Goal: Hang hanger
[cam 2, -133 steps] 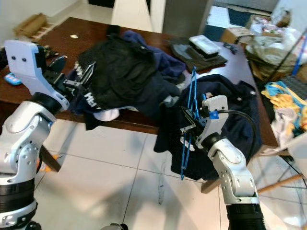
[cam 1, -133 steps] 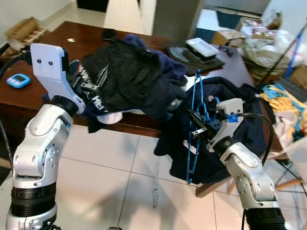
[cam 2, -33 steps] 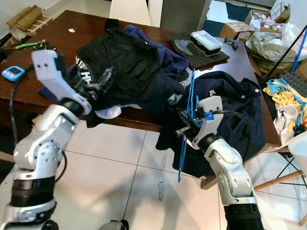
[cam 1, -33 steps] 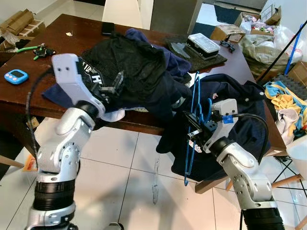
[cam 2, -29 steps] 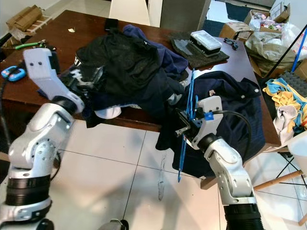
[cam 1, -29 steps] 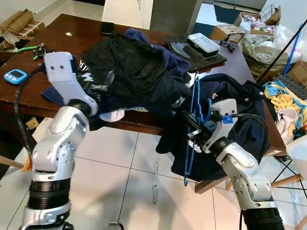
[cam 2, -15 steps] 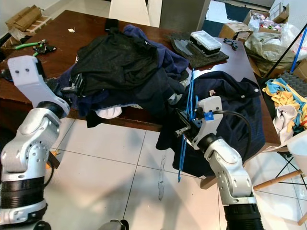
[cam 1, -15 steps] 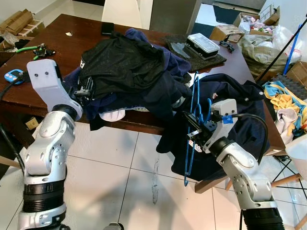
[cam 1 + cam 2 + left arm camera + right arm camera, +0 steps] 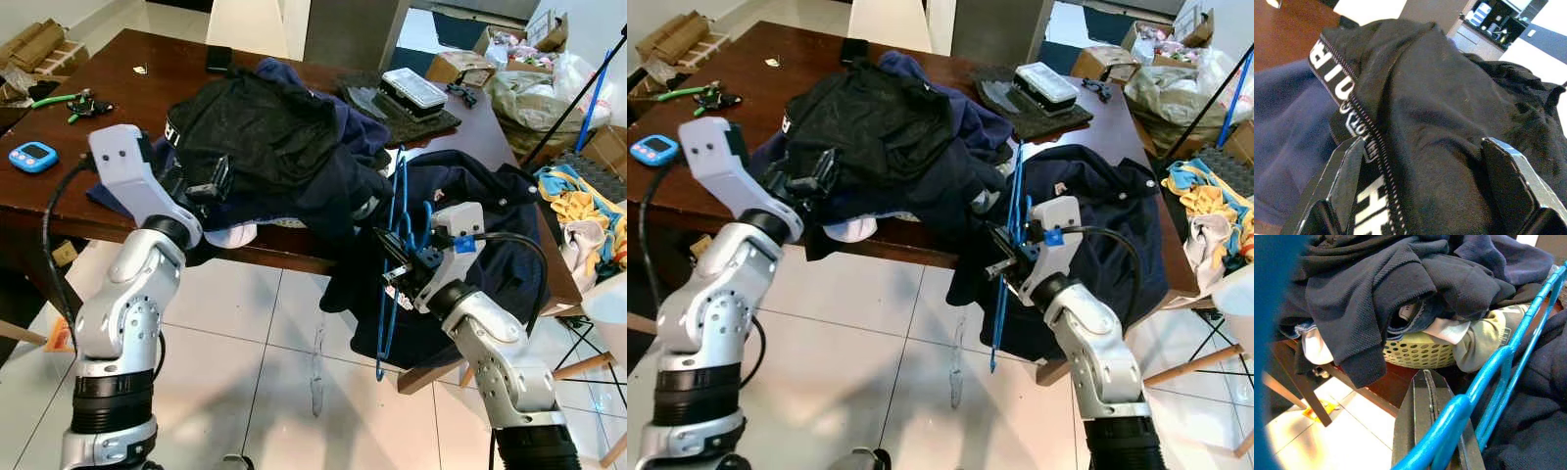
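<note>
My right gripper (image 9: 394, 264) is clenched on the blue hanger (image 9: 392, 257); in the right wrist view the two black fingers (image 9: 1422, 417) lie pressed together with the hanger's blue wire (image 9: 1484, 382) crossing them; the hanger stands roughly upright, its upper part level with the front edge of the brown table (image 9: 118, 88) and its lower end hanging below that edge, above the tiled floor (image 9: 255, 362); directly behind the hanger a dark navy garment (image 9: 470, 206) drapes over the table's near right corner and down toward the floor.

My left gripper (image 9: 217, 181) is released; its fingers (image 9: 1347, 181) stand spread on either side of the black garment (image 9: 255, 122) with white lettering on a black band (image 9: 1344, 105), at the left flank of the clothes pile on the table; I cannot tell whether the fingers touch the cloth; a blue cloth (image 9: 1288, 142) lies under the black garment on the table.

The right wrist view shows a pale perforated basket (image 9: 1425, 350) under the pile, sitting on the table edge.

Farther out on the table: a blue timer (image 9: 31, 157) near the left edge; green-handled pliers (image 9: 61, 100) beyond it; a black phone (image 9: 219, 59) at the far side; a clear compartment box (image 9: 415, 87) on a dark mat (image 9: 392, 113) at the far right; to the right of the table lie bags and coloured cloths (image 9: 578, 206).
</note>
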### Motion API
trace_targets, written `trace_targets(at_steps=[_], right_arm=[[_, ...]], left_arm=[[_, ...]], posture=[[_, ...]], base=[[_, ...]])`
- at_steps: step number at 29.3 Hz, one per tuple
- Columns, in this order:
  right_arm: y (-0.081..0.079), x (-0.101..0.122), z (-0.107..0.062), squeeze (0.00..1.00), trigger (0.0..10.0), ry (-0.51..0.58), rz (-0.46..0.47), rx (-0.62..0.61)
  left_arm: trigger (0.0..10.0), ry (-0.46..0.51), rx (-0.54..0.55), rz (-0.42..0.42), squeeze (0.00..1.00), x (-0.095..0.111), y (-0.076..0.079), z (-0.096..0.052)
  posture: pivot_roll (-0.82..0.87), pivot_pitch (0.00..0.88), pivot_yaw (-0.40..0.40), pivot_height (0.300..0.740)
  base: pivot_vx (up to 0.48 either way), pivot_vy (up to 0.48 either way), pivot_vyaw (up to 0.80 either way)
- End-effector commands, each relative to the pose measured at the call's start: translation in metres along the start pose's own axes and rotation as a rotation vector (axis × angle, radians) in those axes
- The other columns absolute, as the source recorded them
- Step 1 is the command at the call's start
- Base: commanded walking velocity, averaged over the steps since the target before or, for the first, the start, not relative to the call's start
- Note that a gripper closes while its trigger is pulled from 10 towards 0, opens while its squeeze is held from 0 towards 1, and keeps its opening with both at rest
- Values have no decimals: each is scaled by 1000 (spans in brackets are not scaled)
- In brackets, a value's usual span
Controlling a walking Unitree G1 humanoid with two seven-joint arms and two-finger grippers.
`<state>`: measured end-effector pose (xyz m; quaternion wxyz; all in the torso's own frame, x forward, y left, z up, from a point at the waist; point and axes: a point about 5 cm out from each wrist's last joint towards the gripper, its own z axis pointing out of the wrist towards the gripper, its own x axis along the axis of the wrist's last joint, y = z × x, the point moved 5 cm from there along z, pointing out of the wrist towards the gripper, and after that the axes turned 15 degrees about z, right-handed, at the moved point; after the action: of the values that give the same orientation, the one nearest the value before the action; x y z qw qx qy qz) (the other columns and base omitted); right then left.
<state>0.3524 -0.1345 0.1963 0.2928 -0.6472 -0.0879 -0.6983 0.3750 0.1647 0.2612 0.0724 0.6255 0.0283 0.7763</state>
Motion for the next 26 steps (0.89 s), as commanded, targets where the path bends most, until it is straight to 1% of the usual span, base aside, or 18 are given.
trace_targets(at_steps=[1,2,5,6,7,8,9,11,16,17,18,20,21,22,23,25,26], right_arm=[[1,1,-4,0,10000,1,9,-3],[1,1,-4,0,10000,1,9,-2],[1,1,-4,0,10000,1,9,-2],[1,1,-4,0,10000,1,10,-2],[1,1,-4,0,10000,1,10,-2],[1,1,-4,0,10000,0,11,0],[1,1,-3,0,10000,-1,11,1],[1,0,-3,0,10000,-2,12,2],[1,0,-3,0,10000,-2,12,2],[0,1,-3,0,10000,-1,12,4],[0,1,-3,0,10000,0,12,4],[0,1,-3,0,10000,0,12,4],[0,1,-3,0,10000,1,11,5],[0,1,-3,0,10000,1,11,5],[-1,1,-3,0,10000,1,11,5],[-1,1,-3,0,10000,1,11,5],[-1,2,-3,0,10000,3,11,5]], left_arm=[[10000,1,92,-61,0,1,-12,-6],[10000,9,138,-92,0,2,-19,-8],[10000,9,138,-92,0,2,-19,-8],[10000,17,173,-112,0,3,-26,-10],[10000,17,173,-112,0,3,-26,-10],[10000,25,210,-134,0,3,-33,-13],[10000,29,230,-144,0,3,-38,-15],[10000,29,241,-154,0,2,-40,-17],[10000,23,243,-167,0,-1,-41,-18],[10000,7,216,-200,0,-6,-36,-16],[10000,-8,164,-247,0,-11,-28,-13],[10000,-8,164,-247,0,-11,-28,-13],[10000,-13,110,-308,0,-13,-18,-10],[10000,-13,110,-308,0,-13,-18,-10],[10000,-14,77,-349,0,-14,-12,-8],[10000,-14,77,-349,0,-14,-12,-8],[10000,-22,36,-399,0,-17,-4,-7]], posture=[[157,207,-94,740],[157,207,-94,740],[157,207,-94,740],[158,208,-96,740],[158,208,-96,740],[159,209,-97,740],[159,209,-97,740],[159,210,-98,740],[160,210,-99,740],[160,210,-99,740],[160,210,-99,740],[160,210,-99,740],[153,206,-102,740],[153,206,-102,740],[153,206,-102,740],[153,206,-102,740],[148,204,-99,740]], base=[[0,0,0],[0,0,0],[0,0,0],[0,0,0],[0,0,0],[0,0,0],[0,0,0],[0,0,0],[0,0,0],[0,0,0],[0,0,0],[0,0,0],[0,0,0],[0,0,0],[0,0,0],[0,0,0],[0,0,0]])
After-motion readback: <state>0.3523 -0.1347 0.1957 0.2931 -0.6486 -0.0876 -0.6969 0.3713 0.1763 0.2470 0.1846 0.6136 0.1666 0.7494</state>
